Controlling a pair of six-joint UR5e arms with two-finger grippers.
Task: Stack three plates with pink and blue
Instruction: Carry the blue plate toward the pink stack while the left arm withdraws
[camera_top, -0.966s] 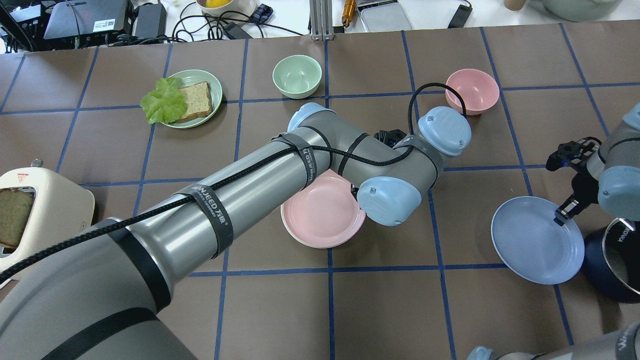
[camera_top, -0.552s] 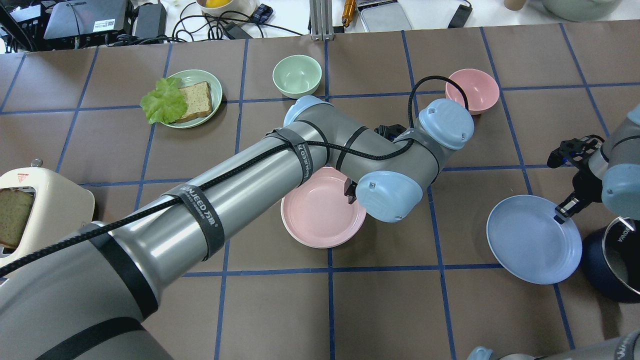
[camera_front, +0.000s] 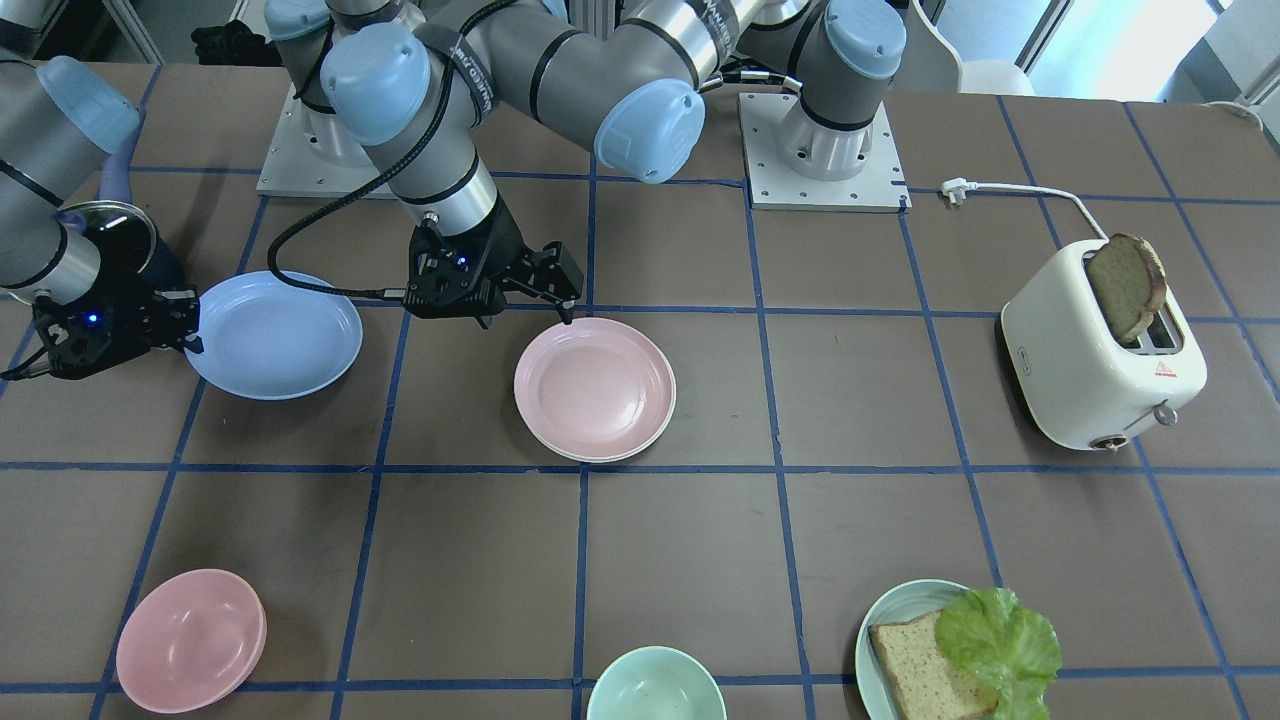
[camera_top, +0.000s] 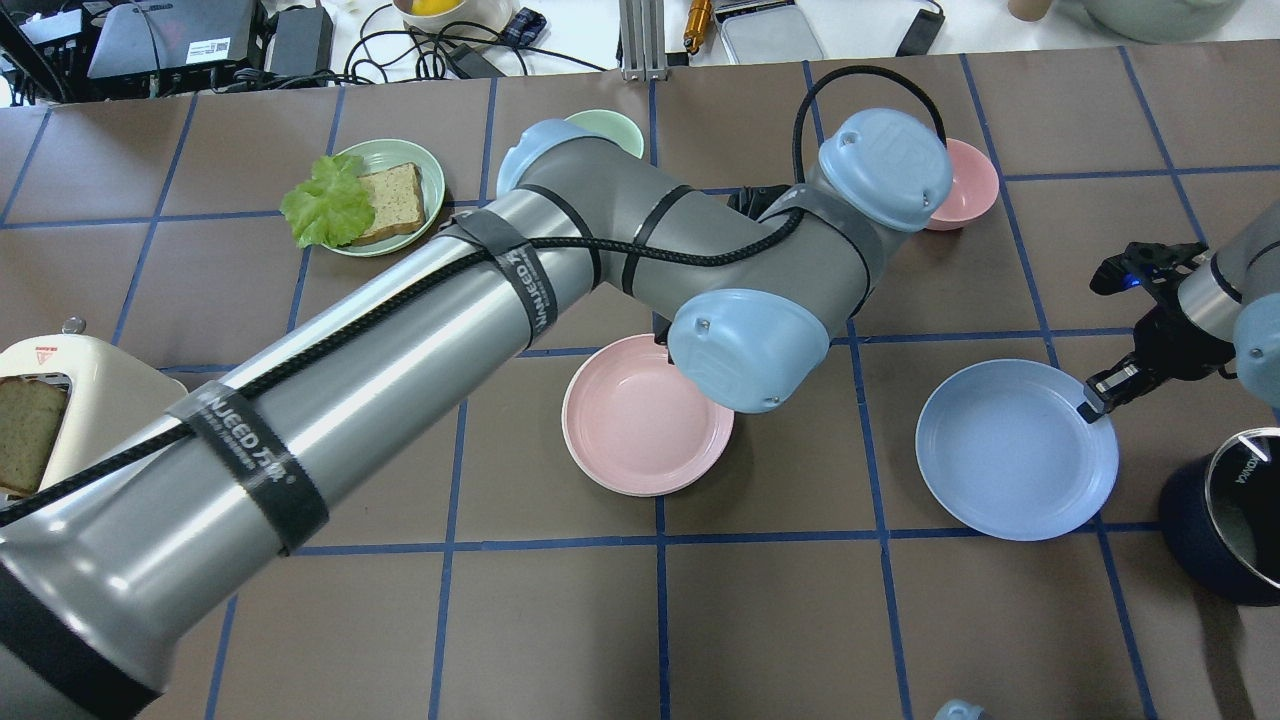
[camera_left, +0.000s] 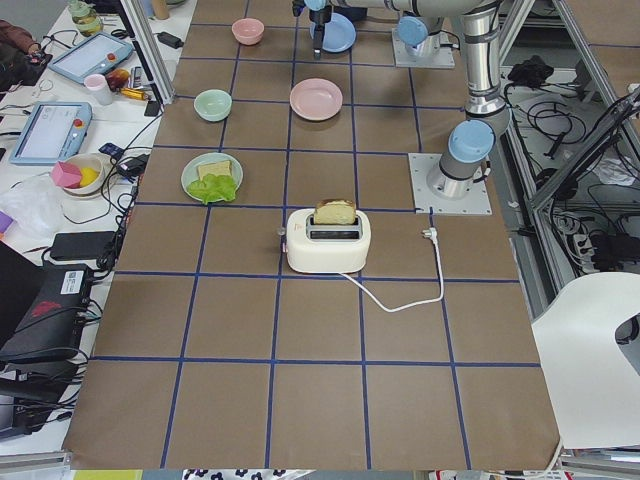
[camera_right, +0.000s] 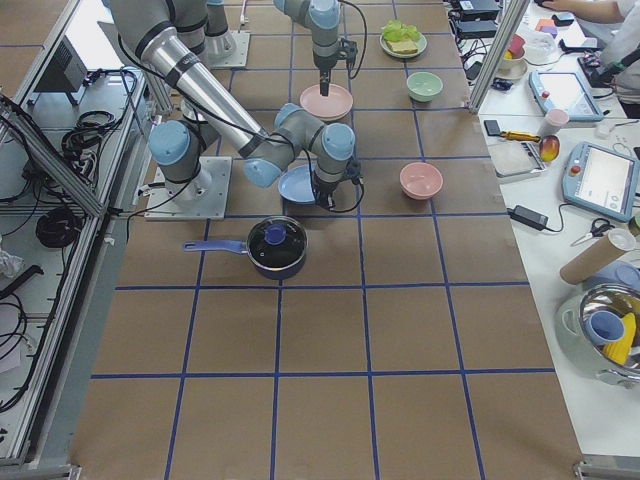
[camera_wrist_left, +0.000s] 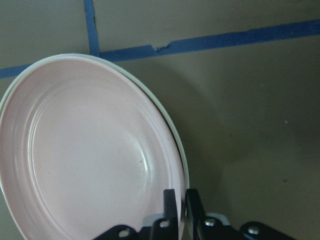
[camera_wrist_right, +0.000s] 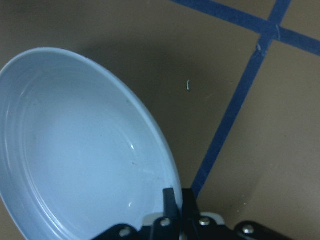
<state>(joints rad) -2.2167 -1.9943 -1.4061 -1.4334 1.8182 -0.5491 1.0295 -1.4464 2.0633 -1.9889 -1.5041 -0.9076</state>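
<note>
The exterior front-facing view shows the pale pink round plastic plate (camera_front: 594, 388) lying near the middle of the brown table with blue tape grid (camera_front: 860, 400). It is nested on the cream-white round plastic plate (camera_wrist_left: 159, 106), of which only a thin rim shows past the pink edge. The left gripper (camera_wrist_left: 180, 192) is over this stack. Whether or not its two fingers pinch the rim cannot be told.

The light blue round plastic plate (camera_top: 1010, 450) is apart from the stack, toward the robot's right. The right gripper (camera_wrist_right: 177, 192) is clamped on its rim, one finger inside and one outside. That plate hangs just above the table.

Near it, further to the robot's right, stands a dark blue pot with a glass lid (camera_top: 1200, 540). On the side of the table far from the robot are a small pink bowl (camera_front: 190, 640), a mint green bowl (camera_front: 655, 685) and a pale teal plate (camera_front: 895, 600) carrying a slice of bread (camera_front: 920, 660) and a lettuce leaf (camera_front: 1000, 635). On the robot's left a cream toaster (camera_front: 1090, 370) holds a brown bread slice (camera_front: 1127, 285) upright in its slot. Its white cord (camera_front: 1030, 190) trails toward the arm bases.
</note>
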